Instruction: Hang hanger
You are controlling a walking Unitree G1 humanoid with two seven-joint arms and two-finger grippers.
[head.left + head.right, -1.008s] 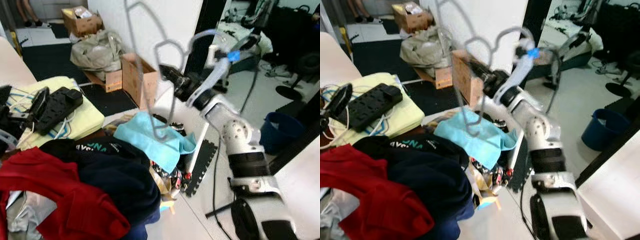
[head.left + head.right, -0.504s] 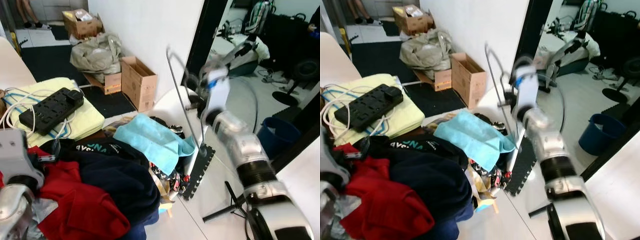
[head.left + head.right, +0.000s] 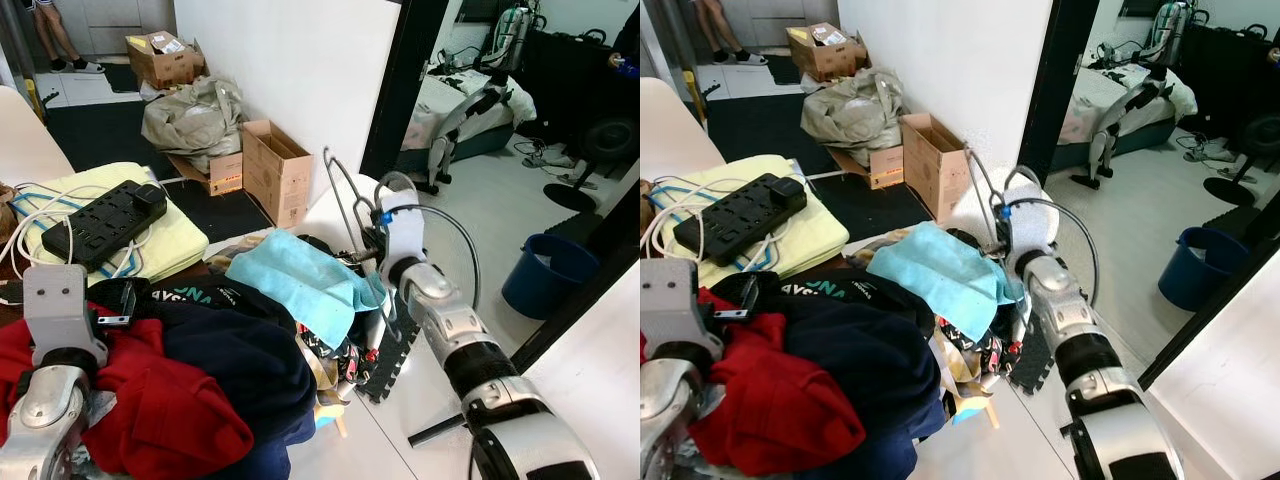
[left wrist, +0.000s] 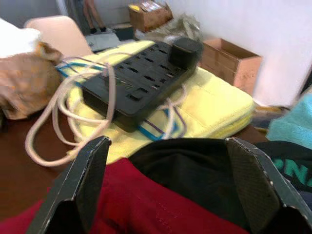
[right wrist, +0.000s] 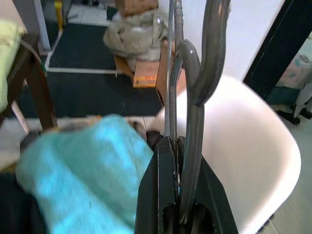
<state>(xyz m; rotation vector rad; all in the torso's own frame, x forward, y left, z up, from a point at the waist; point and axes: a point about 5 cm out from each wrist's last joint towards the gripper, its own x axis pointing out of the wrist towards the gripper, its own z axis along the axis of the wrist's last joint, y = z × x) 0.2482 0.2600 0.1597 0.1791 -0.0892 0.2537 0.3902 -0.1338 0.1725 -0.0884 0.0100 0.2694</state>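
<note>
On your far left, the left gripper (image 4: 165, 190) rests with its fingers spread wide apart, empty, over the red garment (image 3: 150, 410) and the dark clothing (image 3: 240, 350) heaped on the table. Just beyond lie the black power strip (image 3: 105, 215) and its white cable, on a folded yellow towel (image 3: 170, 240). At centre, a light blue cloth (image 3: 295, 280) tops the clothing pile. Behind it, against the white wall, stand an open cardboard box (image 3: 275, 170) and a grey bag (image 3: 195, 110).

To the right of centre, the right gripper (image 5: 175, 161) is pinched together on the grey hanger (image 3: 345, 205), whose wire rises upright above the white chair (image 5: 243, 141), near the blue cloth. Further right, a blue bucket (image 3: 545, 275) sits on the floor.

The step in hand appears to be carrying: you hold the hanger, not yet hung. No rail or hook can be made out here, so your next move likely calls for finding one, then raising the hanger's hook over it.
</note>
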